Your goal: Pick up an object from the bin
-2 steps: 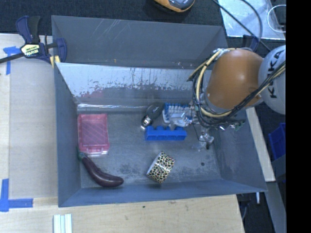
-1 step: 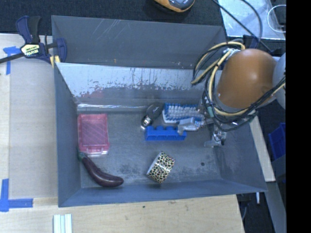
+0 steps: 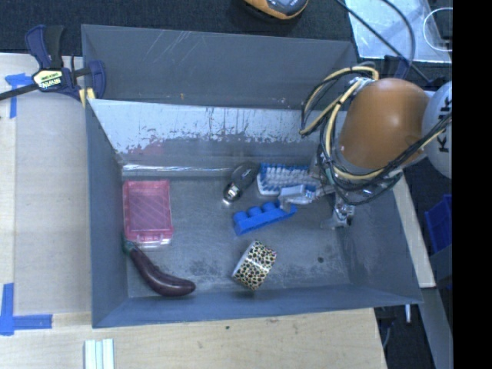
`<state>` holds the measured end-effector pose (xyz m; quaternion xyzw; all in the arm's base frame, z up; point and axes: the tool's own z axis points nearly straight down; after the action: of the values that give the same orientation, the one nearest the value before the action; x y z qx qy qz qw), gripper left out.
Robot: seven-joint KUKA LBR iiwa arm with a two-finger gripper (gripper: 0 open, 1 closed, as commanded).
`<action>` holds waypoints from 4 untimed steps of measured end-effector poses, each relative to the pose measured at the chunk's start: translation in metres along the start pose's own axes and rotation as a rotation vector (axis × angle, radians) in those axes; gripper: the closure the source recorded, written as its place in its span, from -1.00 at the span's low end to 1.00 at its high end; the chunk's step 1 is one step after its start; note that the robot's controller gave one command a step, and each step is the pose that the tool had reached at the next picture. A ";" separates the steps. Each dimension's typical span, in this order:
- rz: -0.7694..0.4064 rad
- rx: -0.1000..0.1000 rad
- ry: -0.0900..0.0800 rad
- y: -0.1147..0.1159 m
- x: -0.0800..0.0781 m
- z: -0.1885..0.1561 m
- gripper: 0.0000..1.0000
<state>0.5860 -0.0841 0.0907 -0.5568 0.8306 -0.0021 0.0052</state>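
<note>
Camera view: looking down into the grey bin (image 3: pixel 231 68), with the arm coming in from the right.
Jaws: hanging low over the right part of the bin floor, under the orange wrist cover (image 3: pixel 388 121) and its looped cables; too small and too crowded by cabling to say whether open or closed. Showing nothing gripped that can be made out.
Nearest thing: blue-and-white brush (image 3: pixel 286 177), lying just to the left of the jaws, its pale handle end pointing toward them; whether touching them cannot be told.
Next nearest: blue toothed plastic block (image 3: pixel 261 218), lying slantwise just below the brush and near the jaws.
Further left: small dark and silver bulb-shaped piece (image 3: pixel 238 183), resting beside the brush's bristle end.
Toward the front wall: leopard-patterned block (image 3: pixel 254 265), lying alone, apart from the blue block.
Far left: pink clear box (image 3: pixel 147 210) lying flat, with a dark purple toy aubergine (image 3: pixel 163 280) curving along just below it, well apart from the jaws.
Step in hand: judging by the low stance beside the brush, closing in on a pick; nothing lifted yet.
Likely target: the brush or the blue block, being the closest; not certain which.
Next move calling for: centring over the chosen thing, straddling its narrow width, closing firmly, then rising straight up clear of the bin's sloping walls.
</note>
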 end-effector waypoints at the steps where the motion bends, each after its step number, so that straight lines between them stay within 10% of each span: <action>1: -0.040 0.004 -0.001 0.048 -0.039 0.012 -1.00; 2: -0.204 0.003 -0.002 0.019 0.025 0.014 -1.00; 3: -0.147 0.006 -0.005 0.026 0.052 0.010 -1.00; 4: -0.553 0.002 -0.003 0.046 0.063 0.008 1.00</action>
<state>0.5198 -0.1248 0.0815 -0.7625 0.6470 -0.0036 0.0062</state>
